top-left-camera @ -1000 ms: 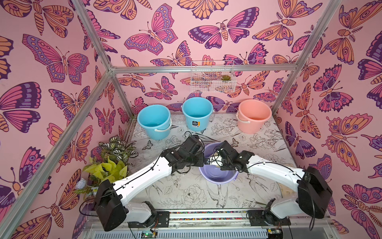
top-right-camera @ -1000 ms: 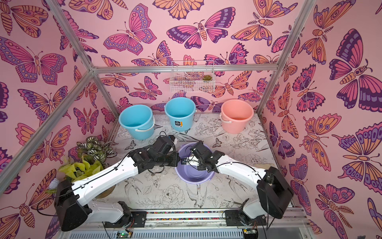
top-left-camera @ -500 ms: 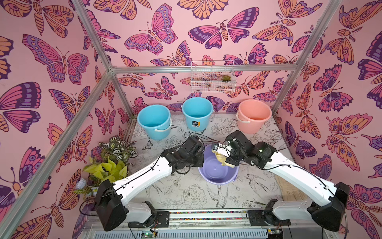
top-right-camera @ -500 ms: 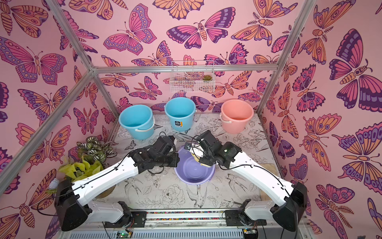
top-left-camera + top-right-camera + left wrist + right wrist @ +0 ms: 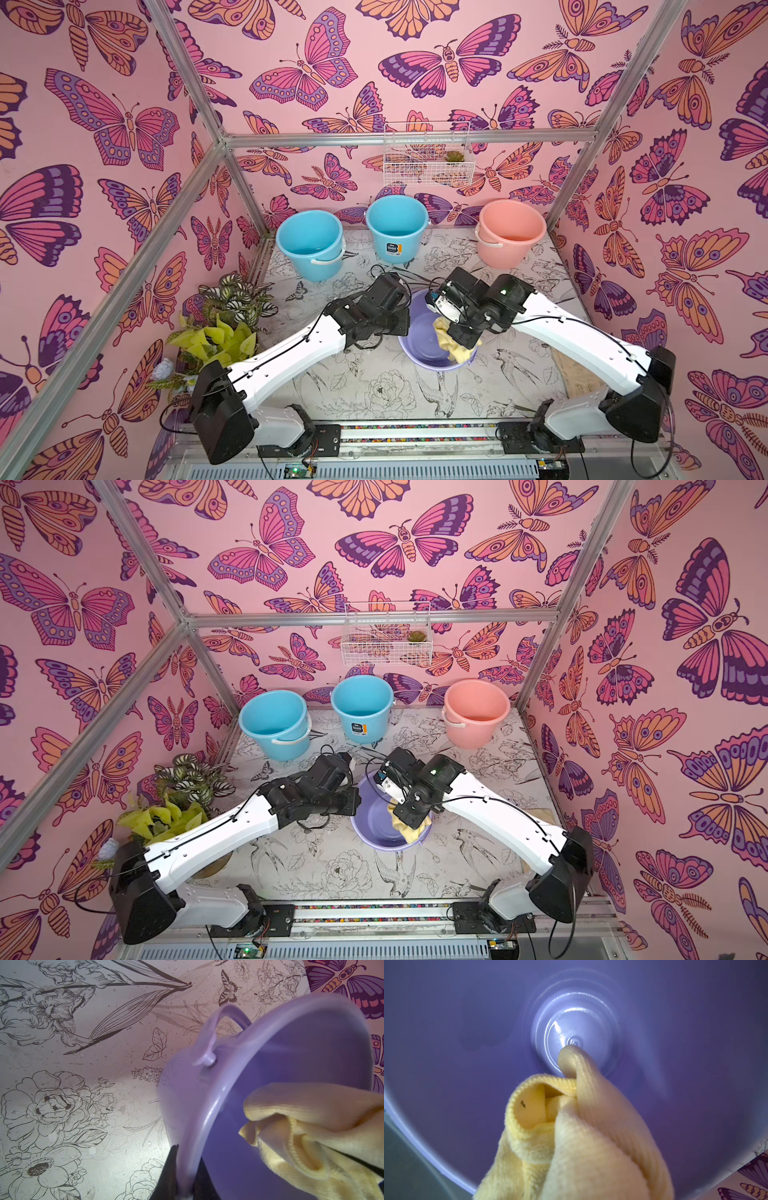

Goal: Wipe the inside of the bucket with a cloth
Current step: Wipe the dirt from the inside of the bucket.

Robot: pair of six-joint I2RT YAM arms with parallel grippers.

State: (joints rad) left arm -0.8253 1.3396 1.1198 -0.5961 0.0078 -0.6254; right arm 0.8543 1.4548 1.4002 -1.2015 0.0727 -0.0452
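Gripping the bucket point(image 5: 419, 347) at its rim, our left gripper point(image 5: 185, 1172) pinches the wall between narrowed fingers point(image 5: 169, 1174). Our right gripper point(image 5: 460, 345) is clamped tight on the cloth point(image 5: 581, 1136), bunched inside the bucket above its bottom. We find the bucket on the table point(image 5: 374, 386), near its middle.

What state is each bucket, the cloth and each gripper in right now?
left gripper, shut on purple bucket rim.
right gripper, shut on cloth.
purple bucket, held by rim, cloth inside.
cloth, bunched.
labelled blue bucket, upright, empty.
plain blue bucket, upright, empty.
pink bucket, upright, empty.
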